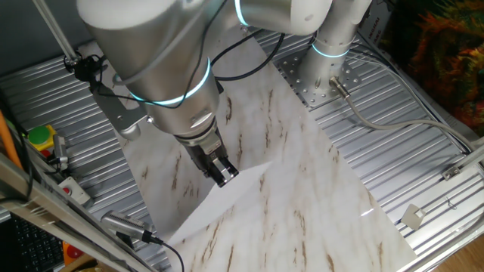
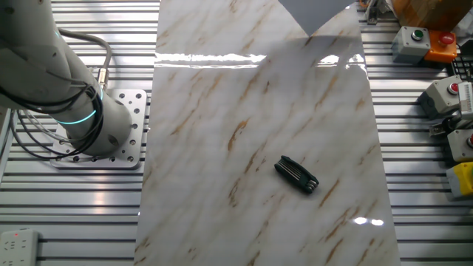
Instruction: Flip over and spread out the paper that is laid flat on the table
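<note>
The white paper (image 1: 215, 205) hangs wholly in the air from my gripper, clear above the marble table (image 1: 302, 174). My gripper (image 1: 223, 171) points down at the sheet's raised upper edge and its fingers look closed on it. In the other fixed view only a grey-white corner of the paper (image 2: 318, 15) shows at the top edge above the table (image 2: 244, 111). The gripper itself is out of that frame.
A black folding tool (image 2: 297, 174) lies on the board. The arm's base (image 2: 81, 118) stands on the ribbed metal panel (image 1: 393, 159), with a cable (image 1: 393, 125) beside it. Button boxes (image 1: 41, 140) (image 2: 417, 41) stand at the other side. A small white block (image 1: 412, 217) lies on the panel.
</note>
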